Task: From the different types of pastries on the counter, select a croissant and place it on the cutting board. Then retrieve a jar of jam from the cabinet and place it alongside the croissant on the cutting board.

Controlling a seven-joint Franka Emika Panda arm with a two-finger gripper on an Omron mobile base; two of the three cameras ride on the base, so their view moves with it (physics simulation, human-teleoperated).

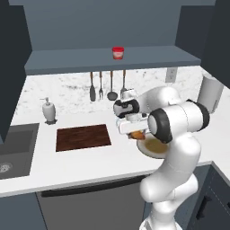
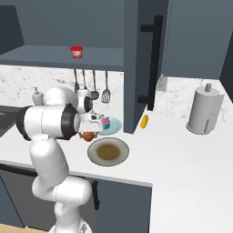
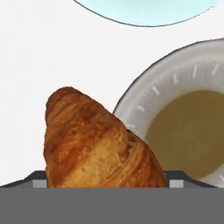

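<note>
My gripper [image 1: 134, 133] [image 2: 89, 133] is shut on the golden-brown croissant [image 1: 137, 134] [image 2: 88, 136] [image 3: 96, 144] and holds it just above the white counter [image 1: 90, 164], beside a grey plate. In the hand view the croissant shows between the fingertips of the gripper [image 3: 107, 180]. Left of the gripper lies the dark brown cutting board [image 1: 83, 137], bare. The red jar of jam [image 1: 118, 53] [image 2: 76, 52] stands on the cabinet shelf [image 1: 67, 63] above. The pink-frosted cupcake [image 2: 106, 122] sits on a pale blue plate [image 2: 114, 128] [image 3: 148, 11] behind the hand.
A grey plate with a tan centre [image 1: 152, 147] [image 2: 108, 152] [image 3: 192, 131] lies right below the gripper. Utensils [image 1: 101, 87] hang on the back wall. A soap dispenser [image 1: 49, 110] and the sink [image 1: 13, 150] are at the left; a yellow-orange oblong [image 2: 144, 121] and a paper-towel roll [image 2: 204, 109] at the right.
</note>
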